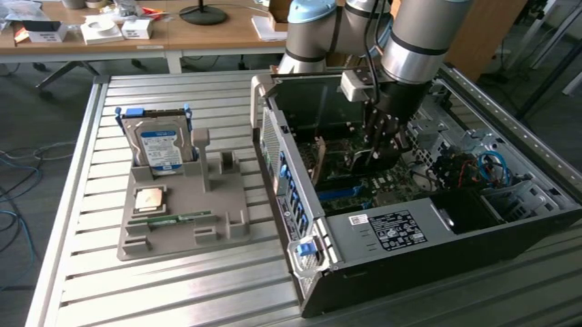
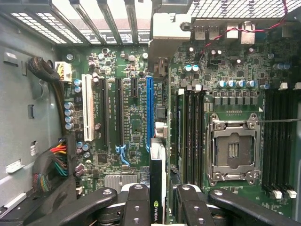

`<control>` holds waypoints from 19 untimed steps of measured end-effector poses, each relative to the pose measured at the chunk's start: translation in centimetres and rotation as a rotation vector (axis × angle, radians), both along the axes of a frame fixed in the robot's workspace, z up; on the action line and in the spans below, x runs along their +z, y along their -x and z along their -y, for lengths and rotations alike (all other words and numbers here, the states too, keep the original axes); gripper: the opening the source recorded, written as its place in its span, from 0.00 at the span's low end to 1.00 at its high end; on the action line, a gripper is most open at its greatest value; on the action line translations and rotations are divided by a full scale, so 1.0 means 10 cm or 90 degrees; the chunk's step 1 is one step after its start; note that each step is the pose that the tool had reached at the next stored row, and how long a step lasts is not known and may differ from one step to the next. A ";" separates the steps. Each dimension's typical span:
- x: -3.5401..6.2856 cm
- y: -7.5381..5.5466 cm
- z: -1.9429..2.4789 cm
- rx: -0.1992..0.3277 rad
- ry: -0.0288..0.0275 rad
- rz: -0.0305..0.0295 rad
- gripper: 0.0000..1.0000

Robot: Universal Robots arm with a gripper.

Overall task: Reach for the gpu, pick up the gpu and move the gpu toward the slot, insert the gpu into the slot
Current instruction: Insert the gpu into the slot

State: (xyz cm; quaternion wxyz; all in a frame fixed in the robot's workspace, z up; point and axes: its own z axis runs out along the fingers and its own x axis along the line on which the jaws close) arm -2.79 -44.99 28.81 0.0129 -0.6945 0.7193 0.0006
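My gripper (image 1: 380, 139) reaches down into the open computer case (image 1: 382, 231), shut on the gpu (image 1: 366, 162). In the wrist view the gpu (image 2: 157, 179) is a thin dark card seen edge-on between the two black fingers (image 2: 136, 202). Its pale metal bracket (image 2: 167, 33) reaches toward the case's rear grille. The card hangs over the green motherboard (image 2: 136, 122), close beside a blue connector strip (image 2: 149, 113). The slot is that long blue strip itself. I cannot tell which strip the card's lower edge is over.
The silver CPU socket (image 2: 233, 148) and black memory strips (image 2: 193, 132) lie beside the card. Cable bundles (image 2: 54, 160) crowd one case wall. On the table at the exterior view's left stands a grey fixture (image 1: 187, 211) with a hard drive (image 1: 159, 146), a chip and a memory stick.
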 end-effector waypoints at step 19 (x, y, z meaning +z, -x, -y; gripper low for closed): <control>-0.030 0.02 0.000 0.000 -0.0003 0.0002 0.27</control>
